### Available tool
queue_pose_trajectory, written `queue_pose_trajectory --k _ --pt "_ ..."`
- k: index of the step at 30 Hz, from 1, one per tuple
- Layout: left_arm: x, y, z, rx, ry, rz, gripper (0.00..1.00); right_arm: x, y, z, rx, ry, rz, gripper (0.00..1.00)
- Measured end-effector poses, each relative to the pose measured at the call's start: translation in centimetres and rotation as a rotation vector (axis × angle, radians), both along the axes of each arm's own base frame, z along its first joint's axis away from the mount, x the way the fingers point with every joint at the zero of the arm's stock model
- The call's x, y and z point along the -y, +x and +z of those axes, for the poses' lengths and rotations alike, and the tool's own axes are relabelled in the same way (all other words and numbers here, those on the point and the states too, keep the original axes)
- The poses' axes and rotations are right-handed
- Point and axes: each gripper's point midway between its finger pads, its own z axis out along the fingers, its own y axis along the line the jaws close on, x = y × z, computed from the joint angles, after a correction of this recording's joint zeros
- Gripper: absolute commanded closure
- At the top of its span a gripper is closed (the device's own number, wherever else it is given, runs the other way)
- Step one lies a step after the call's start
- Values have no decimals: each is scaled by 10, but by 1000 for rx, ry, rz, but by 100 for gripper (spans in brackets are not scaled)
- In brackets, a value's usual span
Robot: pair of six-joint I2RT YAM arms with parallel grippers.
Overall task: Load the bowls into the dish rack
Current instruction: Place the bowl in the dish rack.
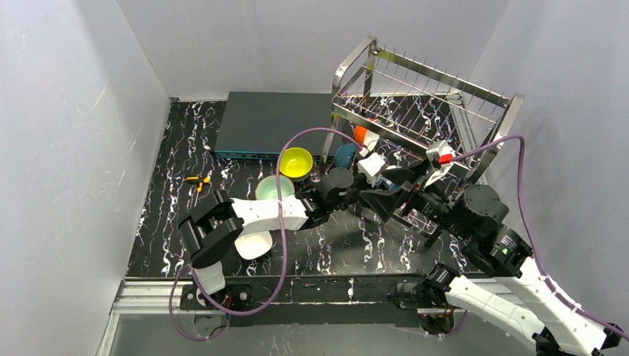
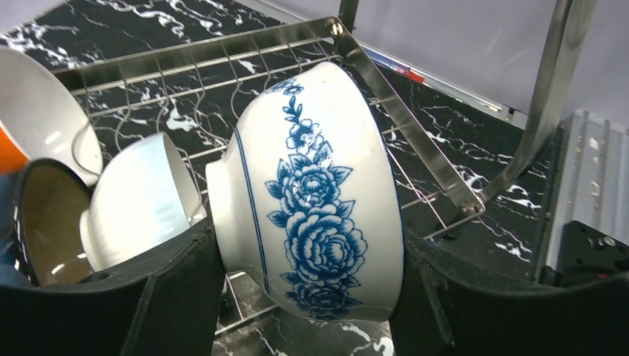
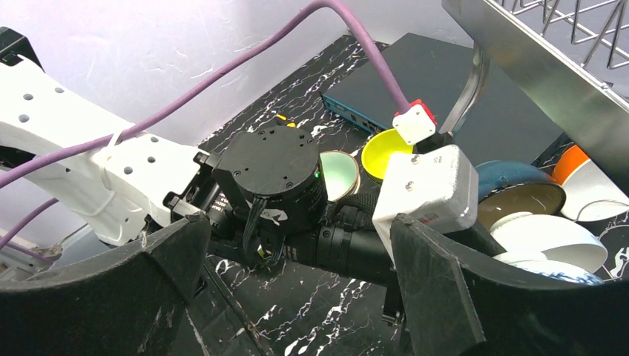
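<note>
Left tool grips flowered bowl over dish rack | white bowl beside | right tool wide

A robot lab cell: bare white walls enclosing a marbled table.

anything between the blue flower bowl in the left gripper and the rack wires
Nothing visible: the floral bowl, in the left gripper, is on edge at the dish rack wires, with a white bowl beside it, not beneath.

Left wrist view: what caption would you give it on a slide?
The left tool grips a blue-flowered white bowl on its side at the dish rack, beside a plain white bowl.
</note>
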Motion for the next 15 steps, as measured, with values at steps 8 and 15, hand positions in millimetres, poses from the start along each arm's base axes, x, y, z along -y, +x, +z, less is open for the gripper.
queue_pose_trajectory --k 8,15 --pt "17 17 9 132 8 50 100 2 1 -2 -5 -6 -9 1" --pt "37 33 4 236 -15 53 100 9 -2 -2 -8 -10 -24 1"
